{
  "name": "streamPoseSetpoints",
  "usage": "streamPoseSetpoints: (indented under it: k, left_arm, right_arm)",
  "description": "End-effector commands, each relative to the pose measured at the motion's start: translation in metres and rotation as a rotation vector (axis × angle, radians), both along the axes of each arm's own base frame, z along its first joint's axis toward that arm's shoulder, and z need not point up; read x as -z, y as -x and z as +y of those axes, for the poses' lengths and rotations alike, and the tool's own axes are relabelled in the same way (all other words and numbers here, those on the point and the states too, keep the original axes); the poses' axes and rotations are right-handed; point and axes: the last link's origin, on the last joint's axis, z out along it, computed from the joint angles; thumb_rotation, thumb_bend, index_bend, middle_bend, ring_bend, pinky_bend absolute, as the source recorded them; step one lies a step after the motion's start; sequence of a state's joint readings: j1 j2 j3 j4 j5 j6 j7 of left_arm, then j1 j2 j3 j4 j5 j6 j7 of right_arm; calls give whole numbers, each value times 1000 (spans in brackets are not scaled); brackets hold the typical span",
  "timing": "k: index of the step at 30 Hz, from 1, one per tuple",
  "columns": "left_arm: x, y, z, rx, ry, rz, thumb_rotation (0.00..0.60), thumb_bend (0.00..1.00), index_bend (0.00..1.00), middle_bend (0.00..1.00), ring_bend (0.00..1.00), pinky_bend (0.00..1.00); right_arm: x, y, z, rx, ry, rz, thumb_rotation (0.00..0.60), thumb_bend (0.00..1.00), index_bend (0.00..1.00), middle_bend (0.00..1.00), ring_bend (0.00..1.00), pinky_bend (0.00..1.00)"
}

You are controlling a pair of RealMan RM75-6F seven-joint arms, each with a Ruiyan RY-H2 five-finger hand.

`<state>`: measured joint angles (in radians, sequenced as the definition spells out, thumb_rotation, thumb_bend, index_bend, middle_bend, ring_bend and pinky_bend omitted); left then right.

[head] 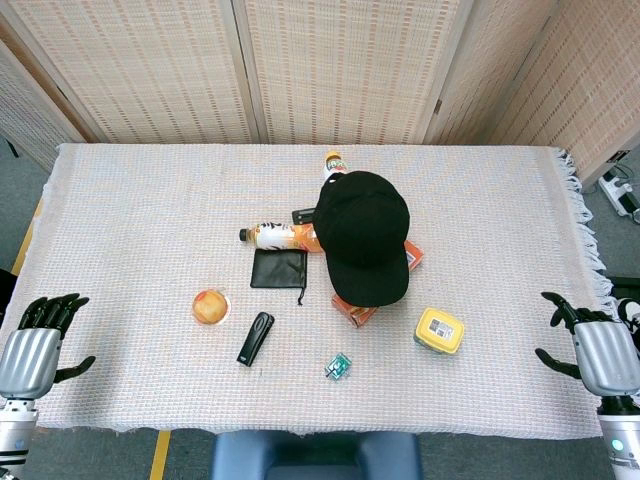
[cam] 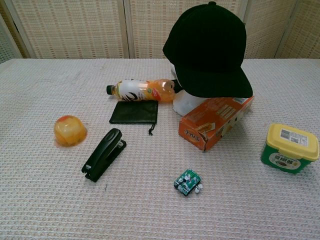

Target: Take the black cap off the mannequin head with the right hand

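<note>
The black cap (head: 362, 236) (cam: 209, 50) sits on the white mannequin head (cam: 188, 103) near the table's middle, brim facing the front edge. Only the head's lower white part shows under the cap in the chest view; the head view hides it entirely. My right hand (head: 592, 343) hovers at the table's front right edge, far from the cap, fingers spread and holding nothing. At the front left edge my left hand (head: 38, 340) is likewise open and empty. Neither hand appears in the chest view.
An orange box (cam: 215, 121) lies against the mannequin's base. Around it are a lying orange-drink bottle (cam: 142, 90), a black pouch (cam: 134, 112), a black stapler (cam: 103, 153), an orange jelly cup (cam: 69, 130), a small green toy (cam: 187, 181) and a yellow-lidded green tub (cam: 290, 148).
</note>
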<state>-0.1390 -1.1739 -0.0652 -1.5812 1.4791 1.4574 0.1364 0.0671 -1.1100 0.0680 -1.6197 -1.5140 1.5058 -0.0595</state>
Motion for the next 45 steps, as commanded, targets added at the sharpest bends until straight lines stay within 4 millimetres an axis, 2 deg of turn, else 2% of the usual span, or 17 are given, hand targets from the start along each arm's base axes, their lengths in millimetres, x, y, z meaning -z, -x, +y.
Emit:
streamPoseSetpoints:
  k: [1,8,11,14,19,22,25,27,35,45]
  left_arm:
    - [1,2,1,-4,0,-1,600,128,227,209,187,162]
    - [1,4,-2,-2,-2,-11,600,128,227,209,186,162]
    - [1,4,-3,-2,-5,-15,600,128,226,208,187,162]
    - [1,3,-4,3,-1,-19,600,128,227,208,186,162]
    - [0,3,-5,5,-3,-22,600,128,228,208,187,162]
    - [-2,2,-6,10,-6,-25,600,128,228,209,187,162]
    - [-3,1,-8,11,-7,-24,600,128,228,208,187,162]
    - [-5,1,-9,10,-10,-24,600,128,228,208,186,162]
    - [-10,3,-12,-3,-15,-19,600,127,230,208,187,162]
    - [-10,0,-7,3,-14,-22,600,128,231,208,186,162]
  right_arm:
    - [0,0,1,1,5,-3,600,0,229,495,478,502]
    - [2,-5,2,-27,-3,-3,600,0,229,521,493,503]
    - [9,-9,2,-47,-19,-10,600,0,230,571,530,554]
    - [16,-13,-1,-69,-29,-11,600,0,251,640,596,672]
    - [32,-27,-17,-157,-21,-26,600,0,334,794,785,920]
    - [48,-39,-33,-228,-31,-63,600,0,400,883,896,997]
    - [63,-50,-48,-280,-36,-95,600,19,452,956,982,1000]
    - [75,-57,-59,-312,-43,-98,600,28,463,980,999,1000]
    - [118,-82,-91,-392,-59,-136,600,27,482,1000,1000,1000]
    - [156,-100,-114,-454,-59,-185,600,43,484,1000,1000,1000]
